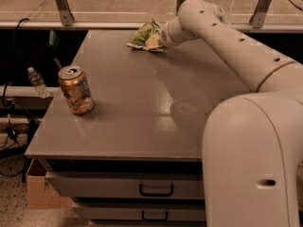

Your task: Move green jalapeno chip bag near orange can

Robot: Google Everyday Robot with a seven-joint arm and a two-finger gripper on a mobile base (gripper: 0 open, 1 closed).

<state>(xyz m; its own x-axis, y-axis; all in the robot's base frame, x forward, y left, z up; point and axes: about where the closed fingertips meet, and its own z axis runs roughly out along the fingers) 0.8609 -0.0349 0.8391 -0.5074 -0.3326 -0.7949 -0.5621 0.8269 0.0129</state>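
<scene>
Pincer [159, 40] over far tabletop [142, 108], green jalapeno chip bag [141, 35] against it

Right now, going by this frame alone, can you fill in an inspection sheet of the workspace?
Surface: grey table, drawers below.
Job's things: chip bag at the far edge; can standing near the left edge, well apart from the bag.
Clutter: small bottle off the table, to its left.
Pincer: at the chip bag.
Cables: black cable left of the table.
Surroundings: cardboard box on the floor, lower left.
</scene>
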